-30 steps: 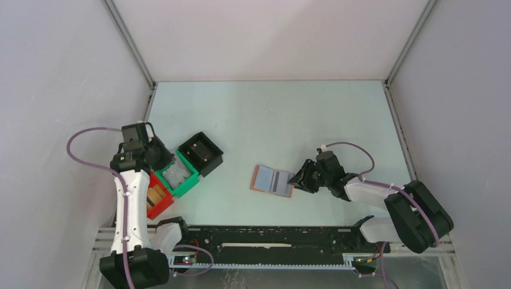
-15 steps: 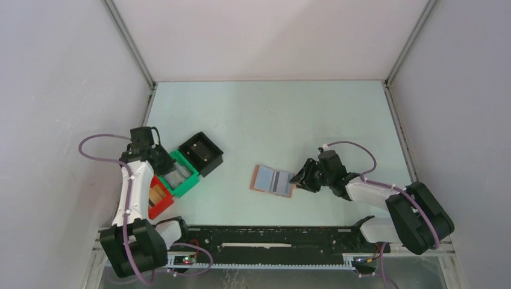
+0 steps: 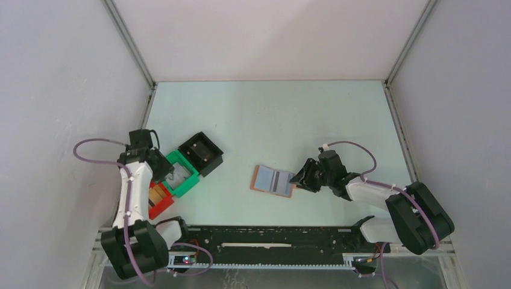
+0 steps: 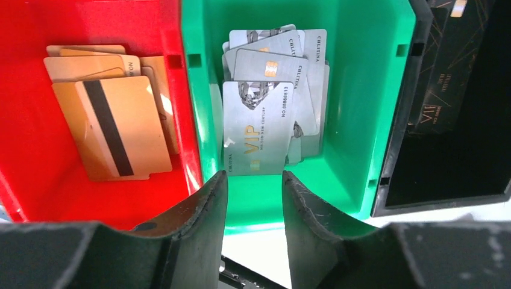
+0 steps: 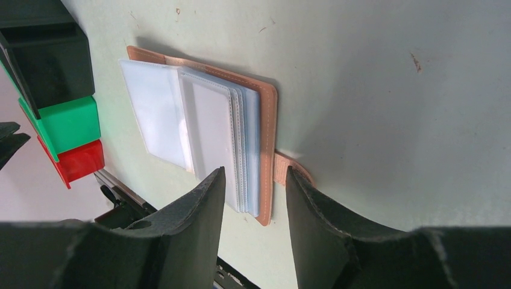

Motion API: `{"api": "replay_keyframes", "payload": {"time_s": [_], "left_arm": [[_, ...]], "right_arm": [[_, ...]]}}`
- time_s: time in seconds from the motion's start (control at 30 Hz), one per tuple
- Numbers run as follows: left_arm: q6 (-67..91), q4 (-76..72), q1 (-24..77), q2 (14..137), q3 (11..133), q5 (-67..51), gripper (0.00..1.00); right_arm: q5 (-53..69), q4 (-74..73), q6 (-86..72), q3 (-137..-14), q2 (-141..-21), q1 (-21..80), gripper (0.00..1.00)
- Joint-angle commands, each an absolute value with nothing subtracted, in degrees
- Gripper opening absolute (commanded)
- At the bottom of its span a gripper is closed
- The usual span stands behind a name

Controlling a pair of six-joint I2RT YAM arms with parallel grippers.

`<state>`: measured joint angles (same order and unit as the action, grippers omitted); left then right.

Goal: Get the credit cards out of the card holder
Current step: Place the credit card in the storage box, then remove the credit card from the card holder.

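Observation:
The card holder (image 3: 272,180) lies open and flat on the table, tan-edged with pale blue-grey sleeves and a dark stripe. In the right wrist view the holder (image 5: 265,120) shows clear plastic sleeves (image 5: 205,120) and its tan closing tab (image 5: 283,167). I cannot tell whether a card is in them. My right gripper (image 5: 254,177) is open, its jaws either side of the holder's tab edge; it also shows from above (image 3: 299,179). My left gripper (image 4: 253,180) is open and empty above the green bin (image 4: 361,120), where several silver credit cards (image 4: 259,120) lie.
Three square bins stand in a row at the left: red (image 3: 158,201) with gold cards (image 4: 114,120), green (image 3: 188,180), black (image 3: 202,153) with black cards (image 4: 446,78). A black rail (image 3: 271,238) runs along the near edge. White walls enclose the table.
My left arm has swung and drawn its gripper back toward the near left over the bins. The right gripper and the card holder have hardly moved.

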<state>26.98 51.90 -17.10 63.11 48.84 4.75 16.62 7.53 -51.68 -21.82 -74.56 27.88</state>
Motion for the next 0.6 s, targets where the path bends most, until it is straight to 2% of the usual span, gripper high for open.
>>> {"api": "replay_keyframes", "payload": {"time_s": [0.0,0.17,0.4,0.57], "left_arm": [[27.82,54.54,-17.55,56.39,53.46,5.76,0.44],[28.26,51.71,-13.54,50.3,54.17,-3.19,0.45],[33.75,43.87,13.71,55.9,56.38,-7.39,0.48],[38.93,32.73,27.07,64.62,55.32,-12.73,0.48]], "right_arm": [[16.0,6.93,-50.43,-22.5,-73.31,27.68,0.51],[15.66,6.57,-50.43,-22.5,-71.19,27.68,0.51],[16.18,7.08,-50.8,-23.03,-70.41,27.75,0.5],[17.53,9.19,-52.01,-23.54,-72.13,29.31,0.5]]}}
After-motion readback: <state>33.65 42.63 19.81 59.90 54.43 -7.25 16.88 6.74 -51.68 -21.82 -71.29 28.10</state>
